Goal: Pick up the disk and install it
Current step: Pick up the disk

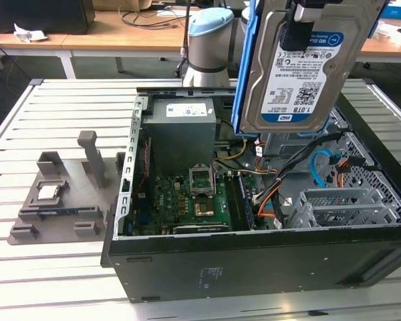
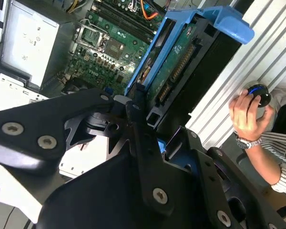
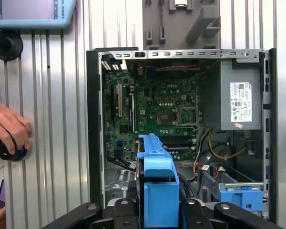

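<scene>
While my black jointed hand (image 2: pixel 150 125) is clamped tight on the disk (image 1: pixel 294 73), a rectangular silver metal hard drive, I hold it in the air above the open black metal computer case (image 1: pixel 254 257). That case lies on its side on the pale slatted metal desk (image 1: pixel 53 281). It holds a green motherboard (image 1: pixel 187 194), a plain grey box-shaped power supply (image 1: pixel 184 130), a grey perforated metal drive cage (image 1: pixel 341 204), and loose orange, black and blue cables (image 1: pixel 317 167). In the first wrist view a blue plastic latch (image 3: pixel 240 198) sits on the cage.

The disk stands on edge, somewhat tilted, clear of everything inside the case. Its broad face carries a white label with a blue band, and blue plastic rails (image 1: pixel 243 67) run along its long edges. In the second wrist view its other face shows a green circuit board (image 2: pixel 174 62) framed by that same blue plastic. The metal looks smooth and dull, the plastic brighter and glossier.

Beside the case, toward the exterior view's left, a flat grey moulded fixture (image 1: pixel 27 221) with upright posts rests on the desk. It holds a small square silver chip (image 1: pixel 49 192) in one recess.
</scene>
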You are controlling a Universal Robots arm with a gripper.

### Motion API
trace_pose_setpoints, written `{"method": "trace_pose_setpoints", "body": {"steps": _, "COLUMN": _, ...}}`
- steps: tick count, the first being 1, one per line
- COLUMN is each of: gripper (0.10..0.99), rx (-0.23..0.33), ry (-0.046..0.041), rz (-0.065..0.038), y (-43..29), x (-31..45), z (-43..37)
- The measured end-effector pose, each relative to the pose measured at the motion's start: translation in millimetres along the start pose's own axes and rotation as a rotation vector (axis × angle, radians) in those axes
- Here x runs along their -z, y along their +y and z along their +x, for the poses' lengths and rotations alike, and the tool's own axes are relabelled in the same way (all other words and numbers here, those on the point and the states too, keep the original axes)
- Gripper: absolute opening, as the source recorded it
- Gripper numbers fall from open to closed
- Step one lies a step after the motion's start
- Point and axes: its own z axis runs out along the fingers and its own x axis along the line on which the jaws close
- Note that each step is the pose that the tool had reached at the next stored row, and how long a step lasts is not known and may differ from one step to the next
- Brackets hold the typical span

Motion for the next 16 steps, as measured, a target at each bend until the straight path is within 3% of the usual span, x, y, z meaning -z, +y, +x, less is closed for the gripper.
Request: {"method": "trace_pose_setpoints", "body": {"steps": 16, "gripper": 0.365, "rx": 0.000, "ry": -0.0001, "rz": 0.000, "y": -2.8, "x": -0.5, "z": 27.8}}
